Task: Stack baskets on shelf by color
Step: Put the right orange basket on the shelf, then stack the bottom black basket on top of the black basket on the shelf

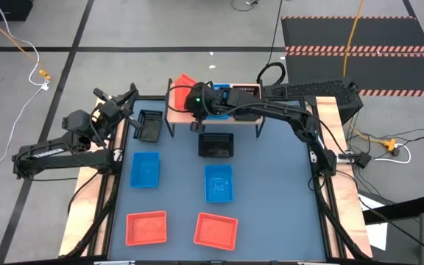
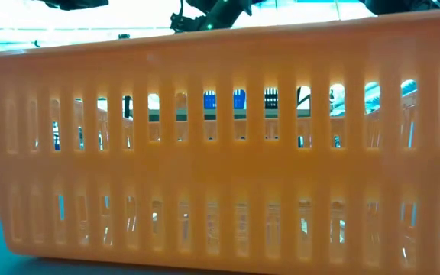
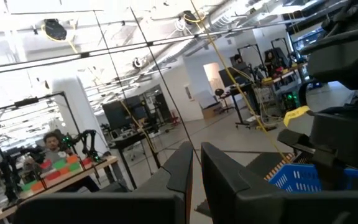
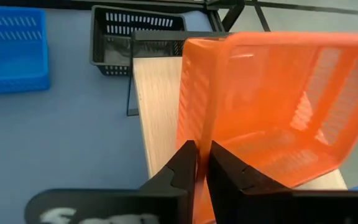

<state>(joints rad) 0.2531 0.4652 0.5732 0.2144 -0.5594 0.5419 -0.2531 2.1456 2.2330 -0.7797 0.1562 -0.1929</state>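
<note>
The wooden-topped shelf (image 1: 216,110) stands at the table's far side. A blue basket (image 1: 223,91) and a black basket (image 1: 247,90) sit on it. My right gripper (image 1: 195,103) is over the shelf's left end, shut on a red basket (image 1: 182,81) that is steeply tilted. On the table lie two black baskets (image 1: 149,125) (image 1: 216,145), two blue ones (image 1: 145,169) (image 1: 218,182) and two red ones (image 1: 146,227) (image 1: 216,230). My left gripper (image 1: 127,97) is shut and raised near the table's far left corner, pointing out into the room. My right gripper (image 4: 201,163) pinches a side wall of the red basket at its rim (image 4: 199,134), one finger inside the basket and one outside. The fingers come from above, pointing down. The basket is tipped on edge over the shelf's plank (image 4: 157,106); whether it touches the plank, I cannot tell.
The near red basket (image 2: 220,145) fills the low view and hides most of the table behind it. A black basket (image 4: 135,34) lies on the table just left of the shelf. Bare table lies between the rows of baskets and along the right edge (image 1: 285,184).
</note>
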